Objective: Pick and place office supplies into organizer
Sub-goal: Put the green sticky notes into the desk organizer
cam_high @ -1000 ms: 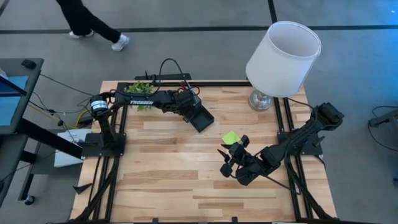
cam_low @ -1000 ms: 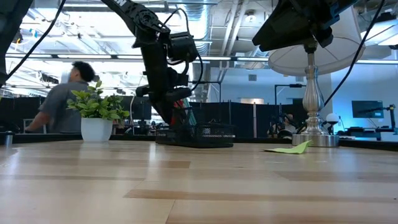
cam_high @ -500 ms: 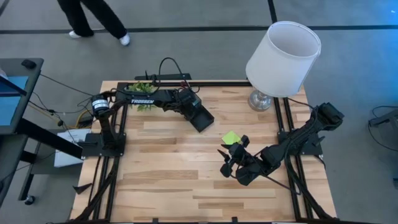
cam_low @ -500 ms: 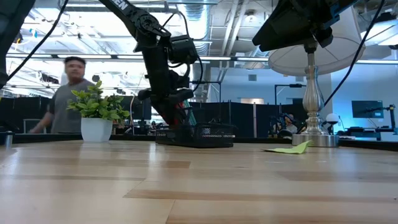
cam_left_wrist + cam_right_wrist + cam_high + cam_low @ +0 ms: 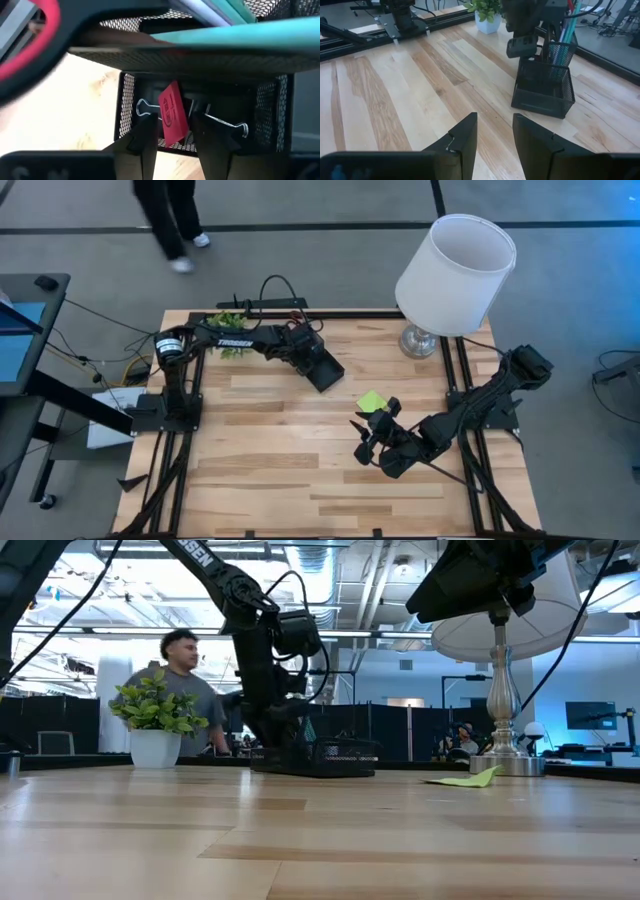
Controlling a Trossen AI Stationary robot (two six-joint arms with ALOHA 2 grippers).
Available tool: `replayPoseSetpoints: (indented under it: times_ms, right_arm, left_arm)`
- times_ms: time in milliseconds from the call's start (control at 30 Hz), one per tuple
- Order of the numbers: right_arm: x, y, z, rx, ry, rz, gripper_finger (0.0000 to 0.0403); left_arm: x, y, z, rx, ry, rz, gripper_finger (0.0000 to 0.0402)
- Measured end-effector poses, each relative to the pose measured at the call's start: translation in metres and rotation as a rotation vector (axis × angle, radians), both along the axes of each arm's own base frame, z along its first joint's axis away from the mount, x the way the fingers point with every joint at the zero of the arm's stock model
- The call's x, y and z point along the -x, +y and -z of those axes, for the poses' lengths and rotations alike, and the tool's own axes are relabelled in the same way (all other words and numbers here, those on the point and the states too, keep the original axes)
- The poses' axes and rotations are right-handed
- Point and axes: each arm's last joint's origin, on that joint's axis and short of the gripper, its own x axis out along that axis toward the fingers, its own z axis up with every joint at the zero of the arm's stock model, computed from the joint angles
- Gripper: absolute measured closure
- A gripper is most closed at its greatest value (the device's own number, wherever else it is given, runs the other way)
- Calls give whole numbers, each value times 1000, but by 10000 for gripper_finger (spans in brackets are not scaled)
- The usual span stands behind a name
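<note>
We read "TROSSEN" on the left arm [image 5: 232, 340]. Left gripper [image 5: 171, 142] sits over the organizer [image 5: 322, 367] tray, fingers parted around a red eraser [image 5: 173, 111] beside binder clips [image 5: 223, 122]; grip unclear. Right gripper [image 5: 492, 132] hovers open, empty. Sticky pad [image 5: 371, 401] lies near lamp [image 5: 454, 275].

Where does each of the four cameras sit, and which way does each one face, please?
High view: overhead, straight down on the table; both arms show.
Low view: tabletop height, level across to the organizer; left arm shows.
Left wrist view: above the organizer's tray, on a red piece; own open jaws show.
Right wrist view: over the table toward the organizer; own open jaws show.
Shared: high and low views both show the sticky-note pad.
</note>
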Motion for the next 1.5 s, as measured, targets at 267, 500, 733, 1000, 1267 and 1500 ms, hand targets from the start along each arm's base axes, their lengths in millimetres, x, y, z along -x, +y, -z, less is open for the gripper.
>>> replayPoseSetpoints:
  times_ms: [267,500,733,1000,1267,1500]
  right_arm:
    - [0,0,0,0,0,0,283]
    - [0,1,1,-65,5,-16,283]
    - [-2,6,9,-217,59,-68,283]
    - [12,-9,47,-306,185,272,283]
    - [29,-20,59,-384,132,509,283]
    - [37,-33,73,-503,142,644,283]
  left_arm:
    - [-10,-3,-21,3,2,21,299]
    - [-14,-23,-53,84,103,66,301]
    - [-20,-61,-100,-146,222,65,301]
    - [10,-113,-171,-375,158,127,301]
    - [75,-130,-230,-451,3,80,301]
    - [116,-136,-257,-435,-105,90,301]
